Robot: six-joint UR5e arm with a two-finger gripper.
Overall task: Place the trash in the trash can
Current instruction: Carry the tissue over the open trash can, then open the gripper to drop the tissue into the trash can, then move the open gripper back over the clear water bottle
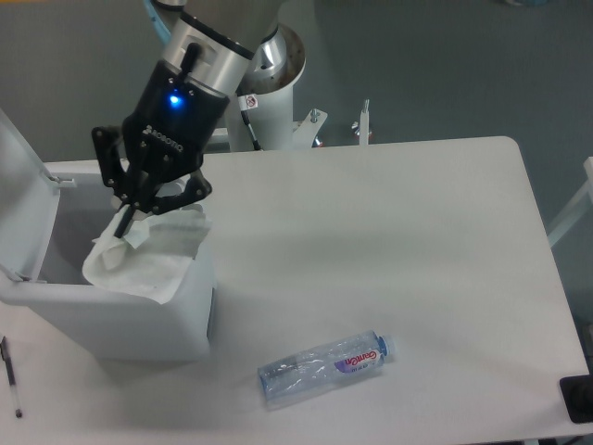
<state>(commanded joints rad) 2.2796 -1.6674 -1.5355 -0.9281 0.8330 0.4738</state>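
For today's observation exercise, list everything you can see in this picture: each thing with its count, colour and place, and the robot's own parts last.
wrapper: one, whitish, held over the open bin, hanging across its right rim
bottle: one, clear with blue cap and purple-pink label, crushed, lying on the table near its front edge
bin: one, white, lid open, at the table's left end
pen: one, black, on the table at the far left, in front of the bin
dark object: one, black, cut off at the right front corner; cannot tell what it is
table: one, white
gripper: one, black with a blue light, above the bin, shut on the wrapper
arm: one, silver and black, coming down from the top
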